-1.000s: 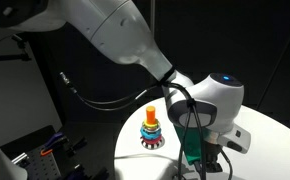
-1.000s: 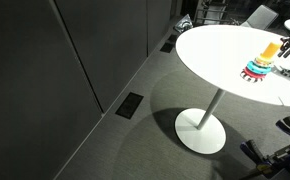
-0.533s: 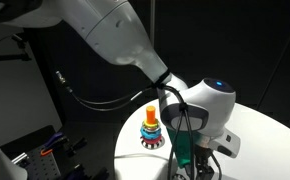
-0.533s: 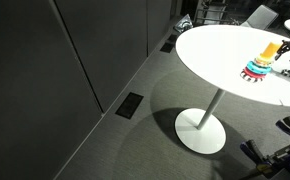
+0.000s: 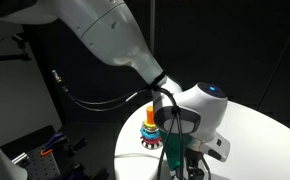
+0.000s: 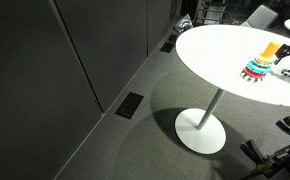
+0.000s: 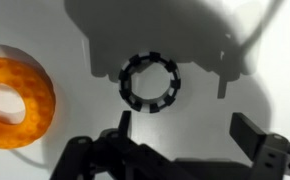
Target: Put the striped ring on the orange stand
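The striped ring (image 7: 150, 83), black with pale bands, lies flat on the white table (image 7: 45, 30) in the wrist view. My gripper (image 7: 185, 130) hangs over it, open and empty. Its fingers (image 7: 250, 135) stand wide apart, just short of the ring and not touching it. The orange stand (image 5: 151, 111) pokes up from a stack of coloured rings (image 5: 151, 132) in both exterior views. The arm's white wrist (image 5: 200, 108) sits beside the stack.
A loose orange ring (image 7: 15, 102) lies on the table to the left of the striped ring. The round white pedestal table (image 6: 215, 50) stands on a grey floor, with dark wall panels (image 6: 65, 60) alongside it. Black cables (image 5: 105, 98) trail from the arm.
In the exterior view the arm's wrist has slid left and a little lower, closer to the ring stack. The stack and stand have not moved.
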Available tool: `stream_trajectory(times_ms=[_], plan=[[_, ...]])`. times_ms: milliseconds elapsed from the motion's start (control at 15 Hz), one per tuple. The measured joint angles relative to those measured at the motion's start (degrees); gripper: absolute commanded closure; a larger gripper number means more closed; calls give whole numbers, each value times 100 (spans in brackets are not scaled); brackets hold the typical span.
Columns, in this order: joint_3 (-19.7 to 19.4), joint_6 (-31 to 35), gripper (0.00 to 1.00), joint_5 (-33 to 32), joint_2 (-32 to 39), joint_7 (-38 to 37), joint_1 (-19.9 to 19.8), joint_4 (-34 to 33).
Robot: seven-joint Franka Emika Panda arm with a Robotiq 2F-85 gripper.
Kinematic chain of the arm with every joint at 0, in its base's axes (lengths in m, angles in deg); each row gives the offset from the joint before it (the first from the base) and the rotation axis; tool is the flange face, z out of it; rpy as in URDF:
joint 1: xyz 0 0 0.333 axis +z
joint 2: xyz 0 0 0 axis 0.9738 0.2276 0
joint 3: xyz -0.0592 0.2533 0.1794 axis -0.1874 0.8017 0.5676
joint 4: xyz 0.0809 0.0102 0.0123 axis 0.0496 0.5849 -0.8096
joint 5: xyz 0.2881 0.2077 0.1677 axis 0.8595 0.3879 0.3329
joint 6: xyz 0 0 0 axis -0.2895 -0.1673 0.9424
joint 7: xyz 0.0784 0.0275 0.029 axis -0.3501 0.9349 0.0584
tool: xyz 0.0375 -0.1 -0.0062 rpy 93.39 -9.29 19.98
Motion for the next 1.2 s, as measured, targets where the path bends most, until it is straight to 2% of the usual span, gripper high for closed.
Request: stream_trajectory(times_ms=[1200], plan=[[-243, 76, 0, -85, 166, -61, 205, 195]])
